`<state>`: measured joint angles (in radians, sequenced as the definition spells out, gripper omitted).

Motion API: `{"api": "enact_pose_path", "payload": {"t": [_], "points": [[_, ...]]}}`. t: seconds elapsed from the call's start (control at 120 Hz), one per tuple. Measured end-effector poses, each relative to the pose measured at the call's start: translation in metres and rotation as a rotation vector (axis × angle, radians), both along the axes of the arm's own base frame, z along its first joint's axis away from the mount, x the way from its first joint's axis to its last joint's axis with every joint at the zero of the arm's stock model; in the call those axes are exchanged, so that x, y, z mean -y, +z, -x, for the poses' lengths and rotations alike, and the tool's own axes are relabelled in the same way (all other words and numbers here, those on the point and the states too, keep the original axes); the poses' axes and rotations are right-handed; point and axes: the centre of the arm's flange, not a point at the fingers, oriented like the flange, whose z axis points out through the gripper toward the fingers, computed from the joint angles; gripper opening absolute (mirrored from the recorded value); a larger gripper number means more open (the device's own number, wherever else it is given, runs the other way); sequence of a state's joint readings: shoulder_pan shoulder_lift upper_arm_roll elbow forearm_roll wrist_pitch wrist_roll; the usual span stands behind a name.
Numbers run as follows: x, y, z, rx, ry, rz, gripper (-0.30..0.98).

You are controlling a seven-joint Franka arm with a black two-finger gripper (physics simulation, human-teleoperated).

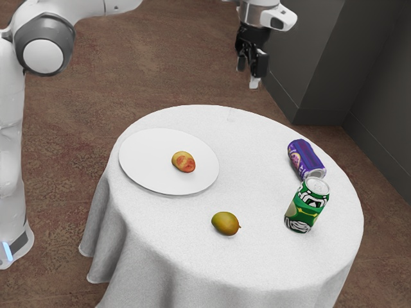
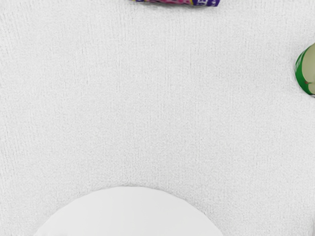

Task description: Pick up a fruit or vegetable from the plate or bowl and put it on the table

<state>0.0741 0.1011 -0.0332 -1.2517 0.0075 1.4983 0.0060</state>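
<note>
I've got the tool (image 1: pixel 248 75) open above the desk (image 1: pixel 257 260); a red-and-yellow fruit (image 1: pixel 183 162) lies on the plate (image 1: pixel 144 170), and a greenish fruit (image 1: pixel 225 223) sits directly on the cloth.

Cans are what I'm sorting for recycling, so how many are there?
2. The green can stands upright on the table; the purple can lies on its side just beyond it in the exterior view.
</note>
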Motion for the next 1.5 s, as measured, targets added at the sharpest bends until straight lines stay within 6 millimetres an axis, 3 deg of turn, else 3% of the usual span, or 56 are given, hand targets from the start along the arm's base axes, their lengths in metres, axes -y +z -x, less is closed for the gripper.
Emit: {"api": "enact_pose_path", "payload": {"t": [0.075,0.167,0.217,0.258,0.292,0.333,0.367,0.475,0.6,0.708,0.775,0.883,0.942,1.0,1.05,1.125,1.258,1.5], "points": [[-0.014,0.002,0.002,-0.007,0.023,-0.001,0.69],[-0.014,0.008,0.005,-0.007,0.020,0.001,0.69],[-0.011,0.030,0.012,0.028,0.015,-0.006,0.69],[-0.006,0.080,0.037,0.120,0.010,-0.025,0.69],[0.000,0.107,0.053,0.169,0.001,-0.034,0.69],[0.011,0.123,0.064,0.196,-0.019,-0.041,0.69],[0.021,0.124,0.065,0.193,-0.038,-0.044,0.69],[0.044,0.077,0.028,0.094,-0.089,-0.041,0.68],[0.022,0.006,-0.022,-0.022,-0.059,-0.038,0.69],[0.017,-0.045,-0.053,-0.098,-0.057,-0.040,0.69],[0.014,-0.060,-0.063,-0.114,-0.056,-0.045,0.69],[0.013,-0.061,-0.065,-0.107,-0.057,-0.049,0.69],[0.019,-0.060,-0.055,-0.115,-0.065,-0.051,0.69],[0.030,-0.069,-0.013,-0.147,-0.072,-0.060,0.69],[0.033,-0.090,0.017,-0.186,-0.064,-0.067,0.69],[0.031,-0.120,0.044,-0.214,-0.045,-0.065,0.69],[-0.029,-0.155,0.063,-0.208,0.088,-0.042,0.69],[-0.080,-0.205,0.076,-0.192,0.211,0.006,0.69]]}}
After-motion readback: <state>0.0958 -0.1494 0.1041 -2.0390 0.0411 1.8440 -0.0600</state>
